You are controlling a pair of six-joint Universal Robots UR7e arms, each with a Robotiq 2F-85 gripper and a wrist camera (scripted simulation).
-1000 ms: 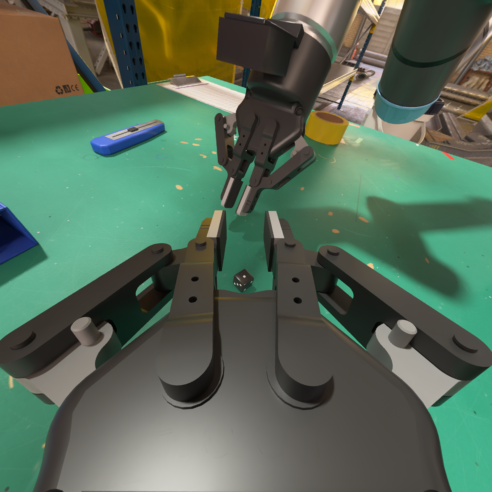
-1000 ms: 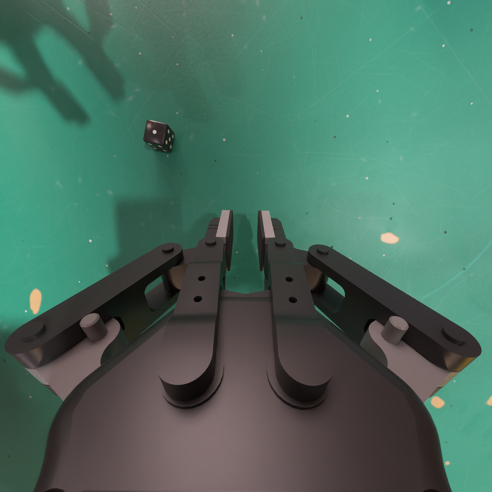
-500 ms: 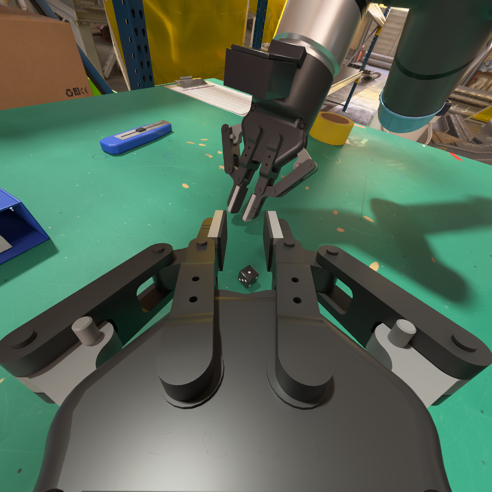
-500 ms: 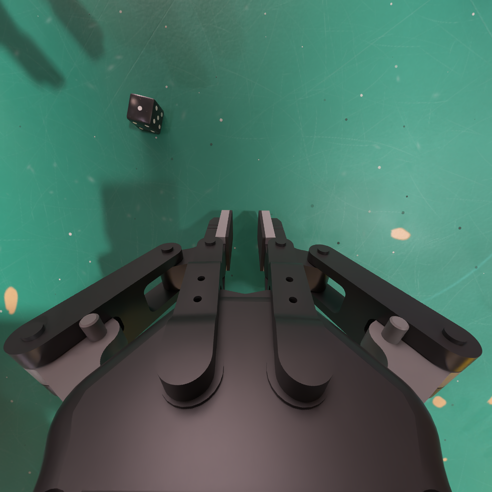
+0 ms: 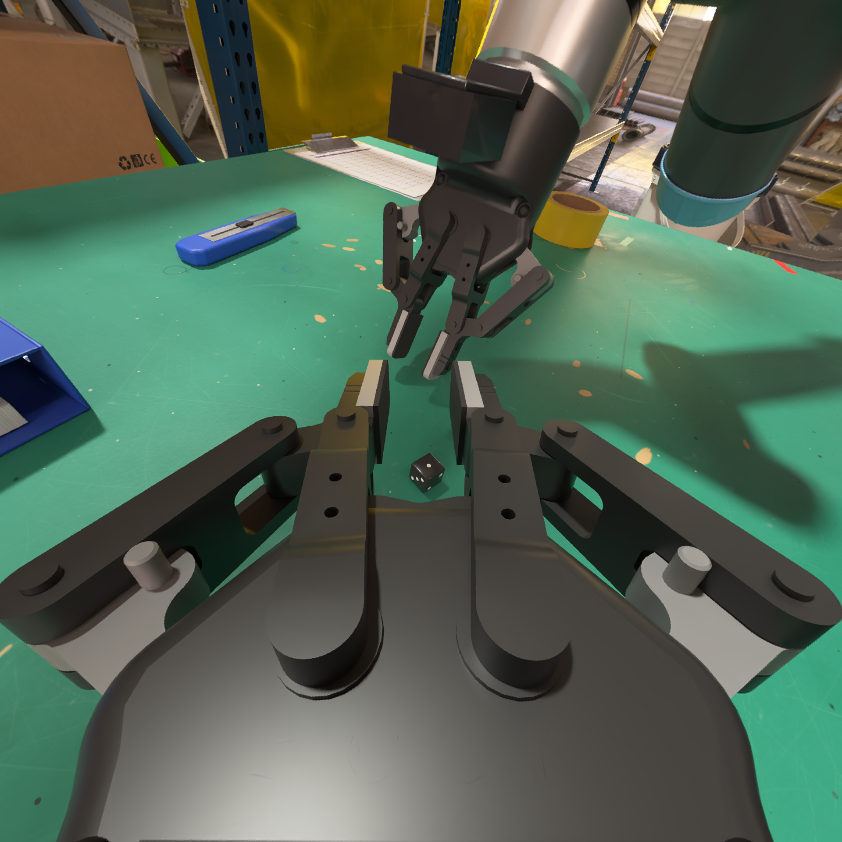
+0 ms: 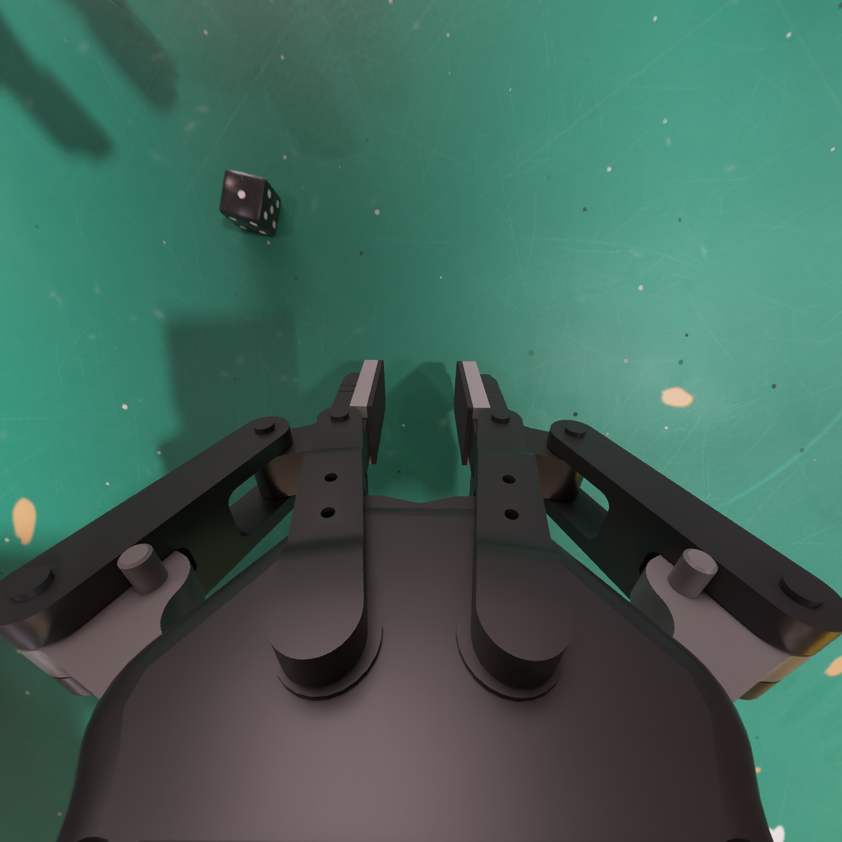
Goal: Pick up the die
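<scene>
The die [image 5: 427, 471] is small and black with white pips. It lies on the green table [image 5: 182, 346], seen low in the gap between my left gripper's fingers and not touched by them. My left gripper [image 5: 419, 378] is open and hovers over the die. In the right wrist view the die [image 6: 249, 202] lies up and to the left of my right gripper [image 6: 419, 378], well apart from it. My right gripper is open and empty. It also shows in the left wrist view [image 5: 415, 361], pointing down just beyond my left fingertips.
A blue utility knife [image 5: 237, 234] lies at the back left. A yellow tape roll [image 5: 569, 218] stands behind the right gripper. A blue ring binder [image 5: 32, 392] sits at the left edge. A sheet of paper [image 5: 364, 166] and a cardboard box [image 5: 68, 109] are farther back.
My right gripper's fingers have spread wider apart. The die has shifted slightly in both views as the arms moved a little. My left gripper's opening is unchanged.
</scene>
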